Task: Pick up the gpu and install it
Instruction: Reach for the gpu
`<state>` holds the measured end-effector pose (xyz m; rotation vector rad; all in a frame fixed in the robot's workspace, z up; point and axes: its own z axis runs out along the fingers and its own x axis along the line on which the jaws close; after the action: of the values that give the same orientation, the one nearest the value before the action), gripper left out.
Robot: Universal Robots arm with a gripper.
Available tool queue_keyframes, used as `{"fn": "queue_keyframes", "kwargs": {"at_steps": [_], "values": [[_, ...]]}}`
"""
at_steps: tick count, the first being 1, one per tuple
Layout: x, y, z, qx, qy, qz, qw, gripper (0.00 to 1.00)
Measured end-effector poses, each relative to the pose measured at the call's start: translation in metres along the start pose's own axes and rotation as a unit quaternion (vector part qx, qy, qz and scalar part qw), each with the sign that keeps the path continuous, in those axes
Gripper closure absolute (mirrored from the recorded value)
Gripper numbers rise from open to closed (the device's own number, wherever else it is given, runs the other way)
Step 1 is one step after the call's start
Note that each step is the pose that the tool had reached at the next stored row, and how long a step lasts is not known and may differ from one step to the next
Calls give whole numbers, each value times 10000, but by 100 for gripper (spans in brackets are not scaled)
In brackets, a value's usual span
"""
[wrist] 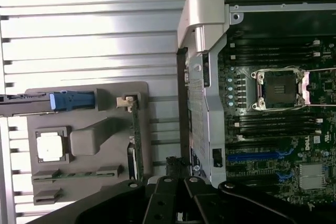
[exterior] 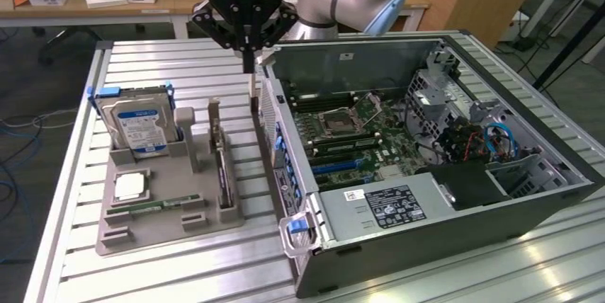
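Nearest the camera, your computer case (exterior: 426, 246) lay on its side on the bench (exterior: 151, 275) with the panel off. Its labelled power supply (exterior: 378, 207) was at the near end and the motherboard (exterior: 359, 129) was exposed beyond it. To the exterior view's left of the case, just beside it, stood the grey parts tray (exterior: 151, 229). The gpu (exterior: 226, 175) stood on edge in the tray's slot nearest the case, with its pale bracket (exterior: 214, 115) at the far end. No fingers were touching it. The hard drive (exterior: 137, 129) stood upright at the tray's far left, and a processor chip (exterior: 130, 186) lay flat nearer the camera. Your gripper (exterior: 249, 59) hung pointing down above the far end of the gap between tray and case, well above the gpu. Its fingers were drawn together and grasped nothing.
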<state>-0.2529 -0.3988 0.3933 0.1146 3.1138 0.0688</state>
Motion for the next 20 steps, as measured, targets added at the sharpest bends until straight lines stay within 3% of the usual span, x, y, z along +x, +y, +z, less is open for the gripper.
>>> {"fn": "queue_keyframes", "kwargs": {"at_steps": [15, 20], "values": [[267, -19, -7, 0, 0, 0, 10000, 89], [418, -31, -11, 0, 0, -1, 10000, 89]]}}
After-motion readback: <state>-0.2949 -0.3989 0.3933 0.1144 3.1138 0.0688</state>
